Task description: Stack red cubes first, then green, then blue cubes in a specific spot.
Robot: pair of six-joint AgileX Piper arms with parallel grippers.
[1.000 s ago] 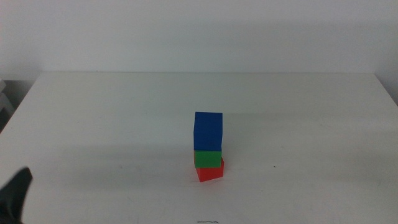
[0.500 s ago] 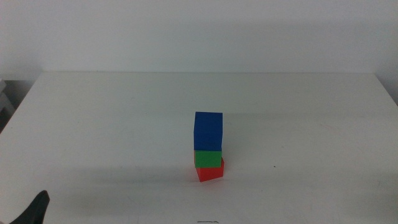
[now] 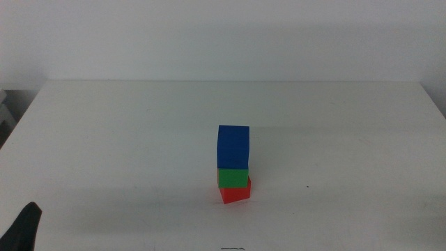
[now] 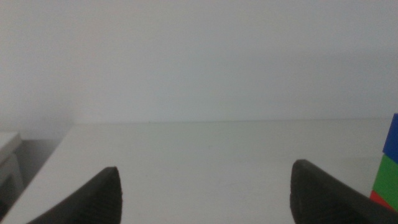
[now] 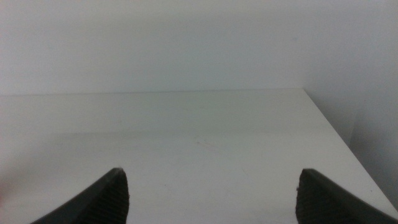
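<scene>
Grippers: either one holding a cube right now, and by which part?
Nothing is held. The left gripper and right gripper both stand open and empty; the blue cube, green cube and red cube stand stacked, untouched.

A plain white tabletop (image 3: 125, 139) fills the middle view, matte and evenly lit, its far edge running straight across under a pale, bare wall (image 3: 223, 35). A tiny dark speck (image 3: 307, 186) sits on the surface toward the near right. At the far left, just off the tabletop's corner, a bit of white furniture (image 3: 4, 111) peeks in, too cropped to identify. A short dark mark (image 3: 233, 249) lies at the bottom edge.
</scene>
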